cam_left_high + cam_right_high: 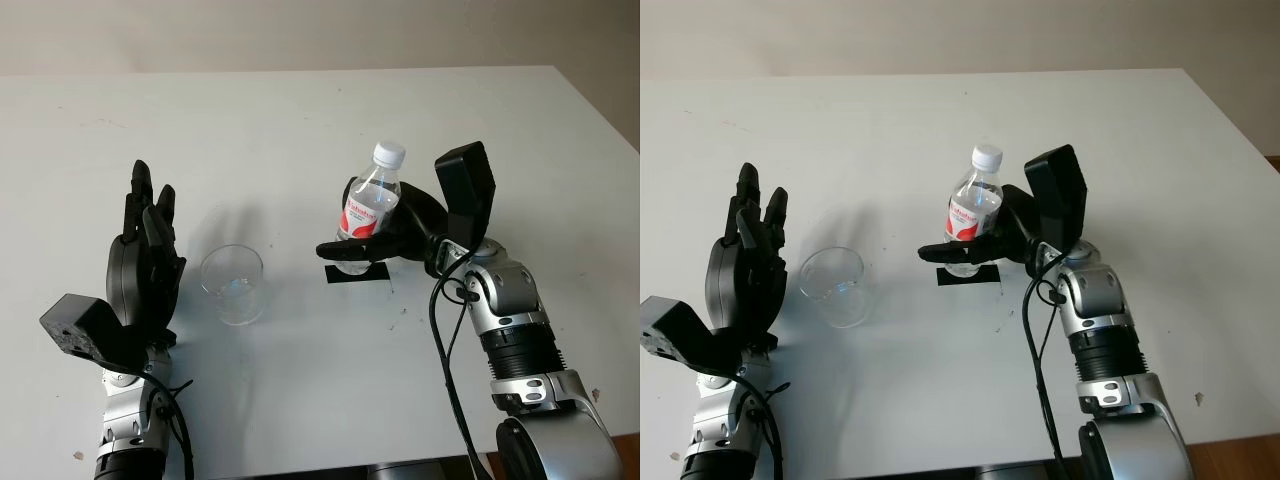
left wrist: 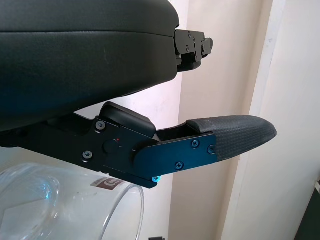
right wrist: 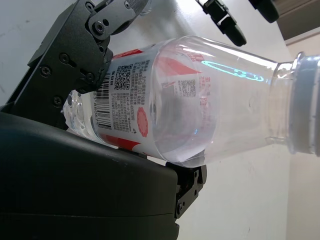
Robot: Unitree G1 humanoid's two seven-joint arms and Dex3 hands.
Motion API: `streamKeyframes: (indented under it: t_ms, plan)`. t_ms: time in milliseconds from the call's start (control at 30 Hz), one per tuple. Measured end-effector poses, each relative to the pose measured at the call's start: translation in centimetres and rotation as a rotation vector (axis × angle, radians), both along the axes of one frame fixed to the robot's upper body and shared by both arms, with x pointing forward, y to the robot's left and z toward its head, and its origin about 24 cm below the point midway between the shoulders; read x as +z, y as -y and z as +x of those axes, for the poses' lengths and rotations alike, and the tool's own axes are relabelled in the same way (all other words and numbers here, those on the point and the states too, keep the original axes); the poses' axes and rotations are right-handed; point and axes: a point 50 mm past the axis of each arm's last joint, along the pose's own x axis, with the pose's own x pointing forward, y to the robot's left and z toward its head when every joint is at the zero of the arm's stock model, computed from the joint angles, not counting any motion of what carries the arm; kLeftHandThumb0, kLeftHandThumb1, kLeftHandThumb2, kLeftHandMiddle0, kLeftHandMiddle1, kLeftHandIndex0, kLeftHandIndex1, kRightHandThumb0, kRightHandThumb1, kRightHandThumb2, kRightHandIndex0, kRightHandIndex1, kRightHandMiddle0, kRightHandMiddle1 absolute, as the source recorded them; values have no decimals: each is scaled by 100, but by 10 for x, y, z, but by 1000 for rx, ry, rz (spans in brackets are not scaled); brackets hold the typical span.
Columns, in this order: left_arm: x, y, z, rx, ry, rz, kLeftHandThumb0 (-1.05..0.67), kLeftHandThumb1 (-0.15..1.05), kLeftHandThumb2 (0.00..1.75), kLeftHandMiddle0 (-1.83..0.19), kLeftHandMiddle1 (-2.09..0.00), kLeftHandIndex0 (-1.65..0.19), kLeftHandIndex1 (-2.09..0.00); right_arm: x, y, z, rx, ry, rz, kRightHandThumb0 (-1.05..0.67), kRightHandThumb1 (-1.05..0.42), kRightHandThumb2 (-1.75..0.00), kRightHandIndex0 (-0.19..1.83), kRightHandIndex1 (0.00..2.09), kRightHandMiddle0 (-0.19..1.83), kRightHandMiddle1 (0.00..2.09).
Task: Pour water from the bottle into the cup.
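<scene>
Clear bottle [image 1: 368, 212] with red-and-white label, white cap; clear cup [image 1: 233, 285]; black mat [image 1: 357, 273]; white table [image 1: 300, 130].

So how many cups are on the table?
1. The clear cup stands on the white table, between the open left robot hand and the bottle that the right robot hand grips.

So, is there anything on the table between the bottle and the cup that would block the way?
Nothing visible does. The right hand grips the bottle upright over a black mat, white cap still on. Bare table separates it from the cup. The left hand, open, is beside the cup's far side.
</scene>
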Motion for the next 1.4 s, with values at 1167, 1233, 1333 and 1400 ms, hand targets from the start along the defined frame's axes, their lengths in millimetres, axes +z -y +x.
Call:
streamKeyframes:
  t_ms: [1167, 1233, 1333, 1400]
  plan:
    - [-2, -4, -2, 8, -6, -8, -88, 105, 65, 19, -43, 2, 0, -23, -2, -13, -17, 94, -92, -54, -100, -5, -19, 206, -19, 207]
    - [-2, -4, -2, 8, -6, -8, -89, 105, 66, 19, -42, 3, 0, -26, 0, -15, -28, 101, -90, -57, -98, -5, -19, 193, -19, 190]
    - [-2, -4, -2, 8, -6, -8, -88, 105, 65, 19, -42, 3, 0, -30, 4, -17, -47, 115, -71, -62, -94, -5, -19, 159, -19, 132]
    - [-2, -4, -2, 8, -9, -9, -88, 105, 65, 19, -43, 2, 0, -33, 7, -19, -62, 123, -56, -63, -92, -5, -19, 138, -19, 113]
